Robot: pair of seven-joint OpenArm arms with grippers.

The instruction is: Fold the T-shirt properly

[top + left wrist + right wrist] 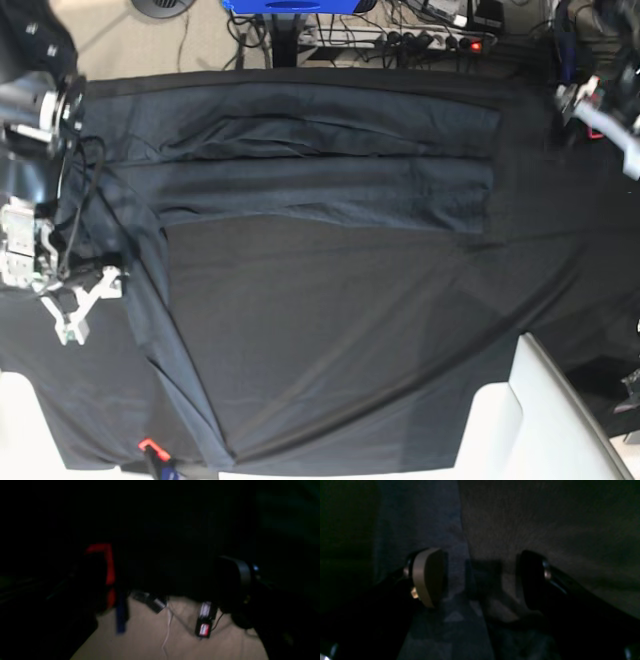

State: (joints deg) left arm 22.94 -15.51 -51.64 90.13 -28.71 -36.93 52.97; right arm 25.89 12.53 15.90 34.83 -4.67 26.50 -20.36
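Note:
The dark charcoal T-shirt [330, 180] lies on the black table cloth [350, 330]. Its upper part is folded into long bands across the back of the table, and a narrow strip runs down the left side. My right gripper [72, 325] hovers low at the left edge, open. In the right wrist view its fingers [430, 577] stand apart over a bluish strip of the T-shirt [440, 517], holding nothing. My left gripper [582, 100] is raised at the far right corner, beyond the shirt. The left wrist view is dark and blurred, with one finger [233, 580] far from the other side.
A white slanted panel [530, 410] sits at the front right corner. Cables and a power strip [400, 40] lie on the floor behind the table. A small red tag [148, 445] shows at the front left edge. The left wrist view shows beige floor [150, 635] with adapters.

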